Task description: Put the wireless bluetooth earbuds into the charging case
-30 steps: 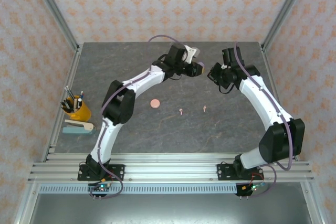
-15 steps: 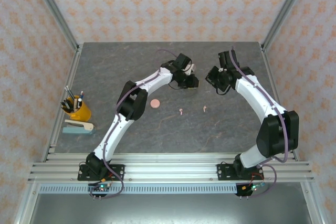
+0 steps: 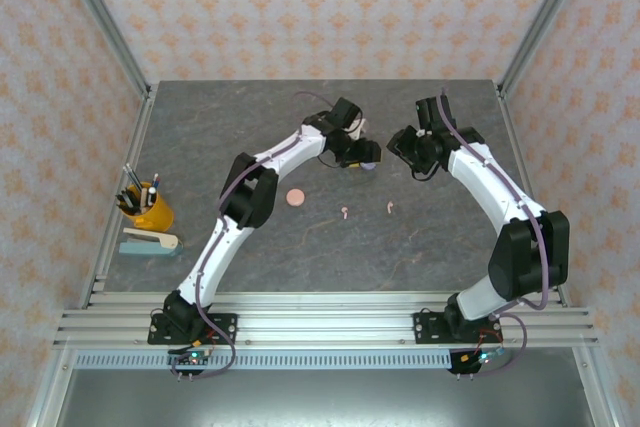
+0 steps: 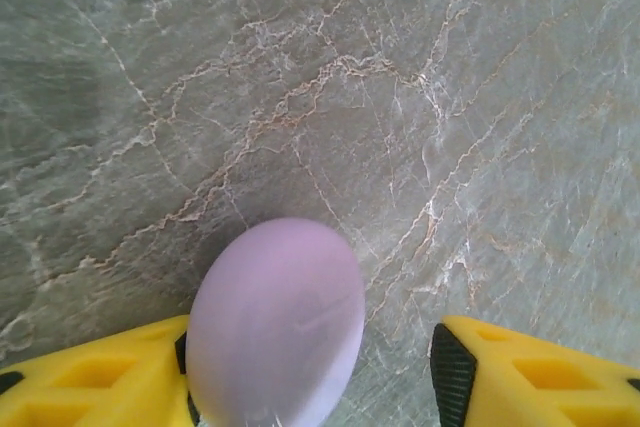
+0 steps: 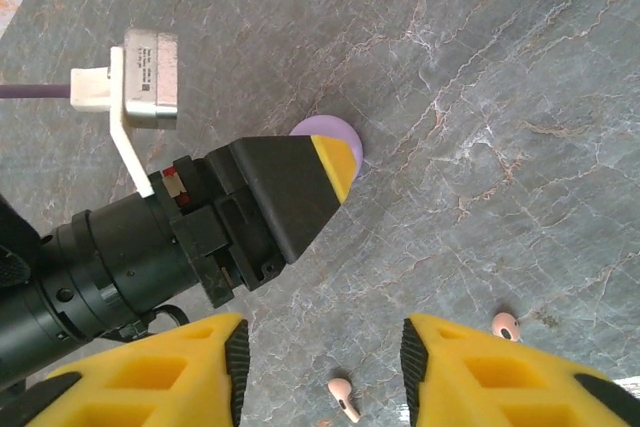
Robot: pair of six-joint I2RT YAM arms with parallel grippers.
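Note:
A lilac round charging case stands tilted on the stone table, leaning on the left finger of my left gripper. A clear gap separates the case from the other finger, so the jaws are open. From above, the lilac case sits at the tip of the left gripper. My right gripper hangs open just to the right of it, with nothing between its fingers. Two pale pink earbuds lie loose on the table below it. A pink disc case lies further left.
A yellow pen cup and a stapler stand at the table's left edge. The left gripper's body and its camera mount reach close in front of the right gripper. Patterned walls and metal posts enclose the table.
The left arm came down toward the table at the back middle. The left gripper went from shut to open, and the lilac case now stands on the table beside the left finger.

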